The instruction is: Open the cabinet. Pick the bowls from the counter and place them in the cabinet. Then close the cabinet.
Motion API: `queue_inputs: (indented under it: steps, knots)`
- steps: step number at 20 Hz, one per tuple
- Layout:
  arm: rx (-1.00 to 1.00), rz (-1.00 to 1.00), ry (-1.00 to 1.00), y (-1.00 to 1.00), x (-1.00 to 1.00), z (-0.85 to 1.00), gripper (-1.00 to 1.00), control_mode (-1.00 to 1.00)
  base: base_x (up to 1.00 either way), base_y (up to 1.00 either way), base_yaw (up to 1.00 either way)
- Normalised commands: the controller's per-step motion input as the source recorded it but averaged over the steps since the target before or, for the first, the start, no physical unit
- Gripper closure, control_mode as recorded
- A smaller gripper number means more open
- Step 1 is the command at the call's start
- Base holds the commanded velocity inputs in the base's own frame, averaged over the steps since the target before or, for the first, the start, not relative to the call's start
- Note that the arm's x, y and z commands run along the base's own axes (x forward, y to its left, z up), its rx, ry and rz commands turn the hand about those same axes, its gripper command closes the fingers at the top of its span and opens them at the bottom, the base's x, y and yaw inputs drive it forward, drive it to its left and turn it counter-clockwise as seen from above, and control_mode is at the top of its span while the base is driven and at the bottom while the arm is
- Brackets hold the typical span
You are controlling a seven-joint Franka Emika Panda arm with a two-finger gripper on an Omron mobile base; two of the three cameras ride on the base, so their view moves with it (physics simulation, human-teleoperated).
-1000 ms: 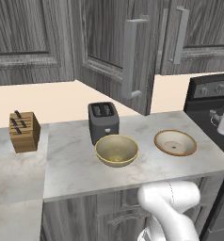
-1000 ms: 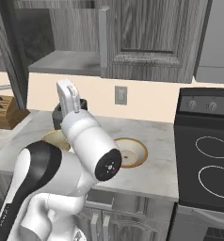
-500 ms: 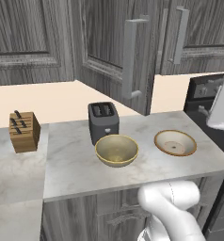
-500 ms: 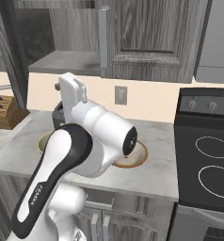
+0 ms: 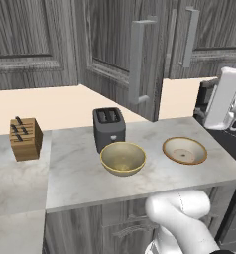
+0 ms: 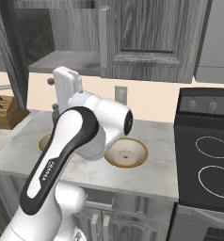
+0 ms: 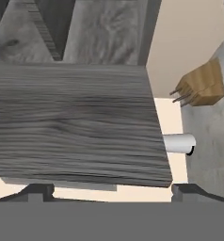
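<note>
The cabinet's left door [image 5: 115,44] stands swung open toward me, its bar handle [image 5: 136,59] facing out; the right door [image 5: 209,30] is shut. Inside, the grey shelf [image 6: 67,61] shows. On the counter [image 5: 80,178] rest both bowls: the deep olive-yellow one [image 5: 122,158] in front of the toaster, and the wider tan-rimmed one [image 5: 184,150] to its right, also in the right base view [image 6: 126,153]. My gripper [image 7: 111,190] is open and holds nothing; it faces the open door's wood panel [image 7: 76,122] from close by. The white hand [image 5: 228,96] hovers above the counter's right end.
A dark toaster [image 5: 109,128] stands behind the olive bowl. A wooden knife block [image 5: 26,139] sits at the counter's left. The black stovetop [image 6: 210,160] adjoins the counter on the right. My own arm [image 6: 67,141] covers most of the olive bowl in the right base view.
My arm has swung up and the hand has risen above the counter's right end. The bowls and the cabinet doors have not moved.
</note>
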Motion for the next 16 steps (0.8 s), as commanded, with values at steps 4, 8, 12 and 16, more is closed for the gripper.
queue_inputs:
  steps: [4,8,12,16]
  knots:
    - [0.0,0.11,0.0,0.42,0.27,0.0,-1.0,-1.0,0.0,0.0,0.0]
    - [0.0,0.1,-0.01,0.51,0.29,0.0,-1.0,-1.0,0.0,0.0,0.0]
    - [0.0,0.12,0.0,0.6,0.31,0.05,-1.0,-1.0,0.0,0.0,0.0]
    - [0.0,0.15,0.0,0.79,0.28,0.02,-1.0,-1.0,0.0,0.0,0.0]
